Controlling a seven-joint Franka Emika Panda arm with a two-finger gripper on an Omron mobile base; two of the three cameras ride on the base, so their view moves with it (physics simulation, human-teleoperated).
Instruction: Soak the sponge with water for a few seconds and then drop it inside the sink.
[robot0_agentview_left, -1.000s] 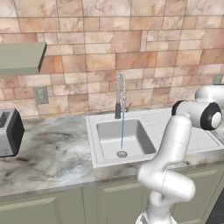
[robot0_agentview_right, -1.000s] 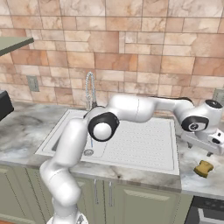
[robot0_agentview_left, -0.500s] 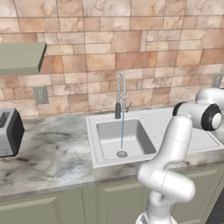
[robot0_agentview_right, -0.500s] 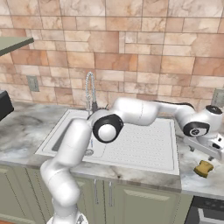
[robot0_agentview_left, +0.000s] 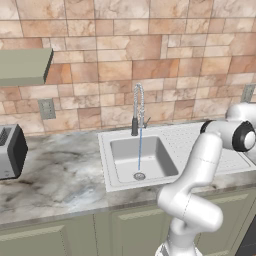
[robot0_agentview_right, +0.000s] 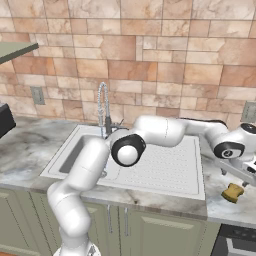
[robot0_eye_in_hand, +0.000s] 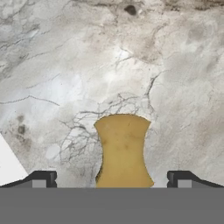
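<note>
one marble worktop (robot0_agentview_left: 60, 175) carries one sink (robot0_agentview_left: 114, 180) with one thin stream of water (robot0_agentview_left: 140, 150) running to its drain. the arm stretches far right past the drainboard, its pincer (robot0_eye_in_hand: 111, 180) released, jaws wide, just above the one sponge (robot0_agentview_right: 232, 192), which lies on bare worktop beside the sink's right edge.

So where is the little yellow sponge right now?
The sponge lies on the marble counter to the right of the sink, beyond its drainboard. In the hand view it sits between the open gripper fingertips.

The sponge (robot0_eye_in_hand: 123, 151) lies on the marble counter (robot0_eye_in_hand: 65, 65), centred between the wide-apart fingertips (robot0_eye_in_hand: 43, 179) of the gripper (robot0_eye_in_hand: 112, 180).
</note>
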